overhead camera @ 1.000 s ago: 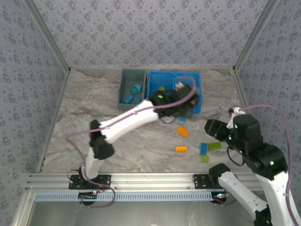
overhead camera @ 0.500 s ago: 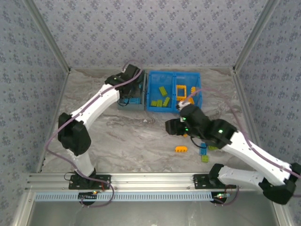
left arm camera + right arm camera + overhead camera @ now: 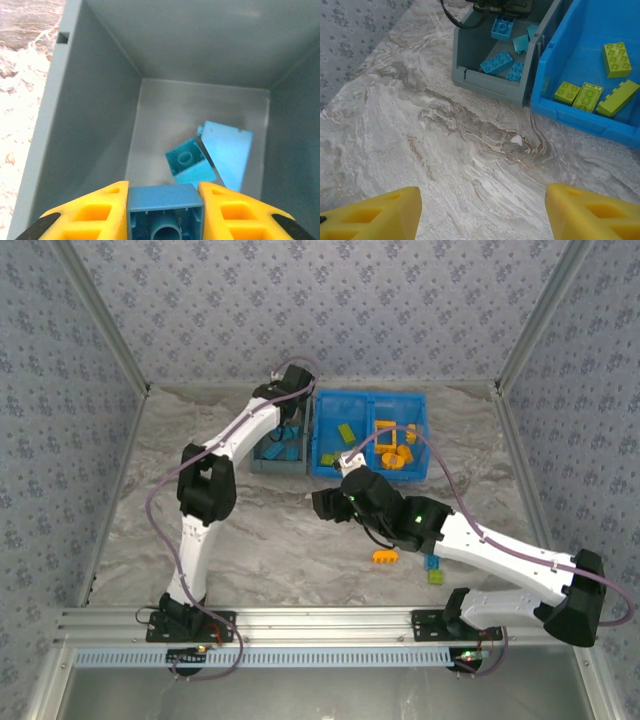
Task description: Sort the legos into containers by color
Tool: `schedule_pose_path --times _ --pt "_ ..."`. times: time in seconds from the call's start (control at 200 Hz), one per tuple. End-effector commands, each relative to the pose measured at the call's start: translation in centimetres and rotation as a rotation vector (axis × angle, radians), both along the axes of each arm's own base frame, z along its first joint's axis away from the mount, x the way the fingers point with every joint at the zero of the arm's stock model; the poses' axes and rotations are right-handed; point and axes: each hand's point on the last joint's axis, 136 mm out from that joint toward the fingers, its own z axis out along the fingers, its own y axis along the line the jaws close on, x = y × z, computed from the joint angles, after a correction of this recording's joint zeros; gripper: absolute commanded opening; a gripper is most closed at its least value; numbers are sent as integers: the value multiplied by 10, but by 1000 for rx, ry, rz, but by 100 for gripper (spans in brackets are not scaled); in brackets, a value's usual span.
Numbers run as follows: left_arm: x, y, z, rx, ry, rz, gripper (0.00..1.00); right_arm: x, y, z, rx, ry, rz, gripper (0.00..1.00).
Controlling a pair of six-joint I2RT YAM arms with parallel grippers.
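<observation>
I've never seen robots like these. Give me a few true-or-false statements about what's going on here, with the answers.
1. The left pincer grips a blue plastic brick above the small grey plastic bin. True.
2. The right pincer clutches a lime green brick. False: it is open and empty above the marbled table.
3. Lime green plastic bricks lie in the bright blue divided plastic bin. True.
4. The grey bin holds orange bricks. False: the bricks inside it are blue.
5. No brick lies loose on the table. False: a small orange plastic brick lies there.
</observation>
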Motion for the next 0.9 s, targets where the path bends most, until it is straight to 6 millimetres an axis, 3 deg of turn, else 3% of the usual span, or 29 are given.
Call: schedule_pose_path --times 0.0,0.185,0.395,0.495,0.66,0.814,0.894 --pt "10 16 1 86 -3 22 27 5 -6 5 15 -25 -26 69" --pt "16 12 -17 84 48 -3 37 4 -27 -22 -45 42 -86 69" --pt "9 11 0 49 52 -1 53 -8 -72 -68 -134 168 -213 69" --pt "3 7 26 17 21 -6 56 -13 -100 -90 -195 247 -272 70" --pt "-22 -8 91 -46 -60 -35 60 -7 -136 -125 -305 411 -289 75" --pt "-76 -34 156 -162 -154 -126 66 2 -150 -155 -469 552 -236 83" --pt "-114 -51 173 -271 -162 -202 68 8 -151 -167 -559 580 -200 85"
